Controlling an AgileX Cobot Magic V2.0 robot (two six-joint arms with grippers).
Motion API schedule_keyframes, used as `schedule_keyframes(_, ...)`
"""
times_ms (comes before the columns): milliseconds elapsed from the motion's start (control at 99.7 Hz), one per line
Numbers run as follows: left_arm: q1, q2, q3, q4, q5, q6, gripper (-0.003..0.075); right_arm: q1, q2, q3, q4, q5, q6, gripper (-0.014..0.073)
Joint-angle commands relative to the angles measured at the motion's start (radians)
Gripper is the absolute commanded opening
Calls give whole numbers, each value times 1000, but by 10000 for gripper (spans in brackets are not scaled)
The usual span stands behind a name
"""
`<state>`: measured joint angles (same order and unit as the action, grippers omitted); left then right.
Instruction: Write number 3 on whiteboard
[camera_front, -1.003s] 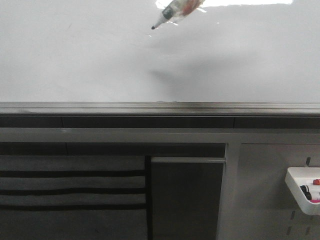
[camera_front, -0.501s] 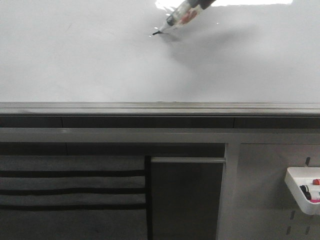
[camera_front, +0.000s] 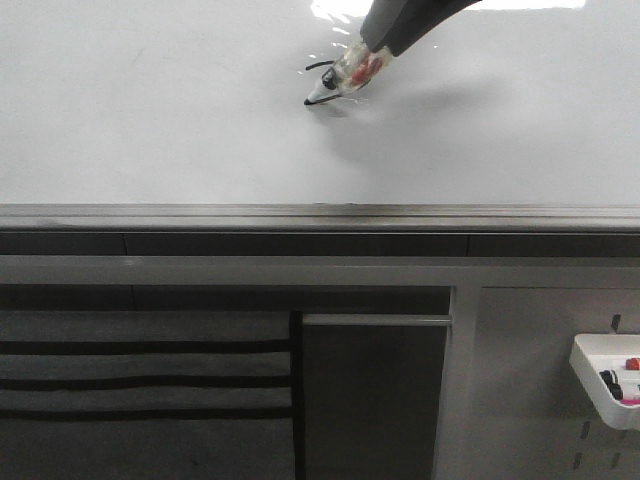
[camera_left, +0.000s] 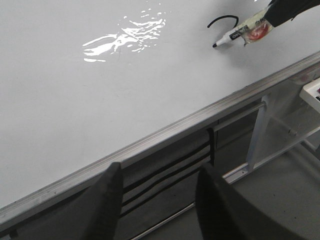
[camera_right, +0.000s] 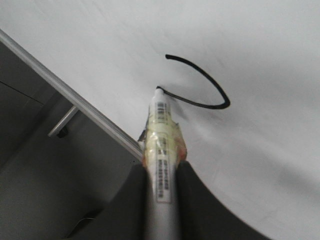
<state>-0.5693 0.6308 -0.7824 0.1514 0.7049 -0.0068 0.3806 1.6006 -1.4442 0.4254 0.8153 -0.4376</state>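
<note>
Marker (camera_left: 239, 35) tip touches whiteboard (camera_left: 100, 100) (black curve (camera_left: 221, 20) just beside).

Count: one whiteboard (camera_front: 150, 110); one marker (camera_front: 345, 78) held; one black stroke (camera_right: 200, 85) drawn; one white tray (camera_front: 600, 385); two hands, right hand (camera_right: 160, 180), left hand (camera_left: 157, 200).

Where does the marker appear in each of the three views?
Front view: the marker is at top centre, tip on the whiteboard.
Left wrist view: top right, beside the black stroke.
Right wrist view: bottom centre, between the right gripper's fingers.
Shared landmark: the black stroke.
</note>
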Motion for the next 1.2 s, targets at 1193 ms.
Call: schedule_keyframes(1193, 2, -1, -27, -1, -200, -11, 316, 136, -609, 453, -132, 32, -112, -60)
